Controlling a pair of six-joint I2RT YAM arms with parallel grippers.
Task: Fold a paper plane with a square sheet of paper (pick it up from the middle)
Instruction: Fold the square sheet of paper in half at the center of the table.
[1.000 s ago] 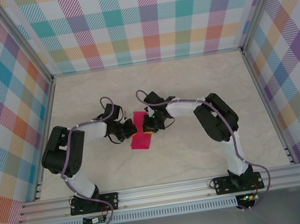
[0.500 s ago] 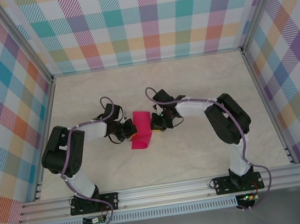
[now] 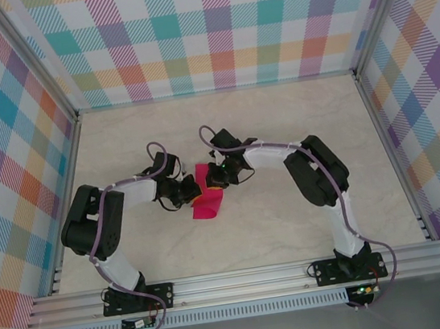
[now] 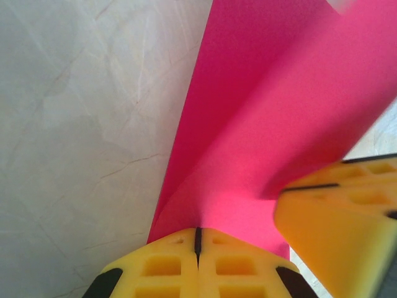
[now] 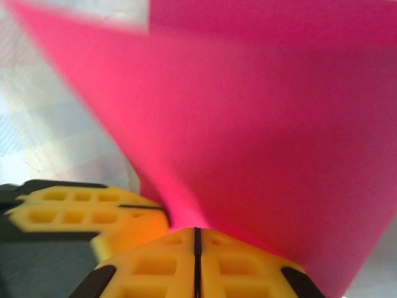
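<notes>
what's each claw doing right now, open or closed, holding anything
left claw: closed, pinching the pink paper
right claw: closed, holding nothing, over the same pink paper

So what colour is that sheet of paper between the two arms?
Plain magenta-pink, no pattern. The sheet of paper shows best in the left wrist view.

Paper [image 3: 206, 203]: plain magenta-pink
Desk [image 3: 292, 220]: pale cream, faint marble veins
Walls [image 3: 218, 27]: plaid of teal, pink, purple, orange, yellow
Left pincer [image 4: 197, 239]: yellow
Right pincer [image 5: 196, 239]: yellow
Arms [image 3: 310, 173]: black and white
</notes>
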